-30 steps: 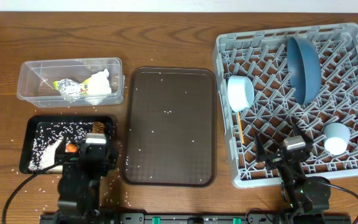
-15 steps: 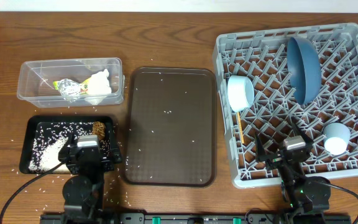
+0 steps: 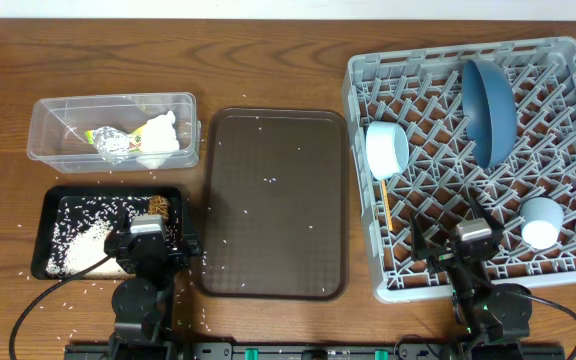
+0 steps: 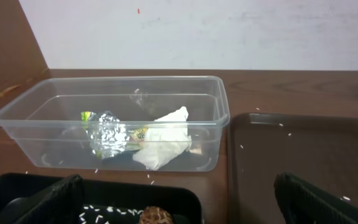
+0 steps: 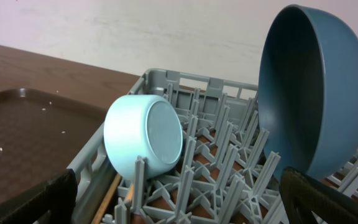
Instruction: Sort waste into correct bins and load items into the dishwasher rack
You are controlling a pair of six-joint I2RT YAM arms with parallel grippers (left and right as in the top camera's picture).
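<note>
The surface (image 3: 268,60) is seen as grained brown wood. The clear box (image 4: 42,140) is made of glossy plastic, the rack (image 3: 428,110) of matt grey plastic; a wrapper (image 4: 107,134) is crinkled silver foil.

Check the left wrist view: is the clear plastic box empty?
No, the clear plastic box holds a crumpled silver wrapper and a white tissue.

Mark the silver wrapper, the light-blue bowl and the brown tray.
silver wrapper (image 4: 107,134), left wrist view, middle of the foil.
light-blue bowl (image 5: 163,137), right wrist view, its base.
brown tray (image 3: 273,130), overhead view, bare floor.
</note>
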